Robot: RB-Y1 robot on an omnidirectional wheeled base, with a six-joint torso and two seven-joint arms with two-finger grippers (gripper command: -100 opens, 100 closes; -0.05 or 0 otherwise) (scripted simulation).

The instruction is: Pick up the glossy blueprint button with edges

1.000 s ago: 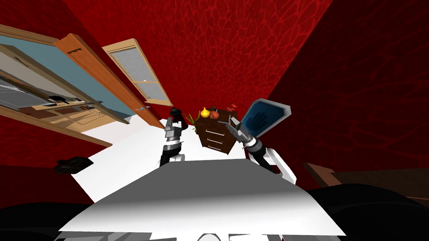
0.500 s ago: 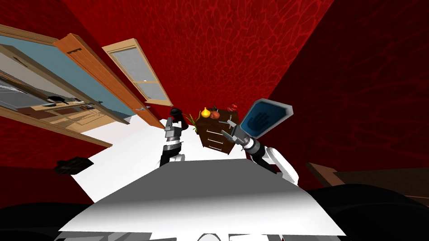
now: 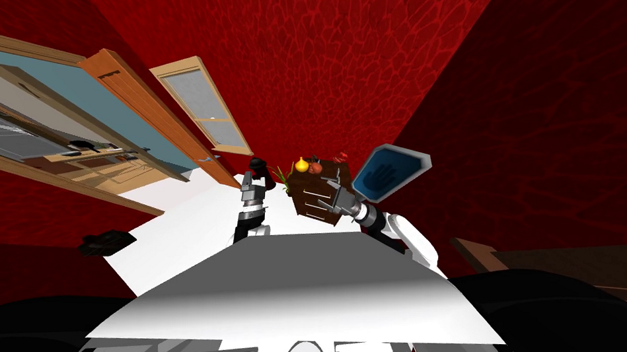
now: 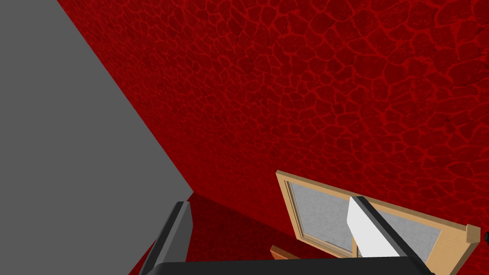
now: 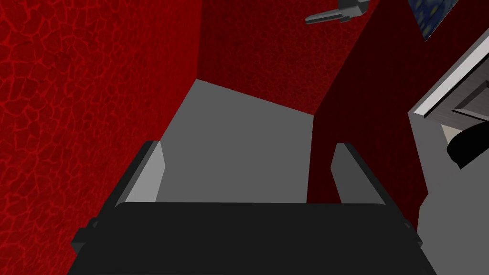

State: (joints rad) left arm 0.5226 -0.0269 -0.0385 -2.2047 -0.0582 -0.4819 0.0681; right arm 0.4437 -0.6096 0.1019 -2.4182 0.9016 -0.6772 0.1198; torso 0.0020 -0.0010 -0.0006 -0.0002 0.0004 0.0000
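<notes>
The dresser [image 3: 312,202] is dark brown wood, smooth and matt. The button [image 3: 390,171] has a smooth blue face in a grey rim. The door [image 3: 143,107] is orange-brown wood. The red wall [image 3: 324,52] looks cracked and rough.

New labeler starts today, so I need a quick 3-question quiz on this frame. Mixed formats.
1. True or false: the right gripper is shut on the blue button.
2. What does the yellow item sit on? A) brown dresser B) kitchen counter C) floor
3. Fill in: the fingers of the left gripper stand ____.

Key: 1 false, its fingers are apart with nothing between them. 2 A. 3 open.
</notes>
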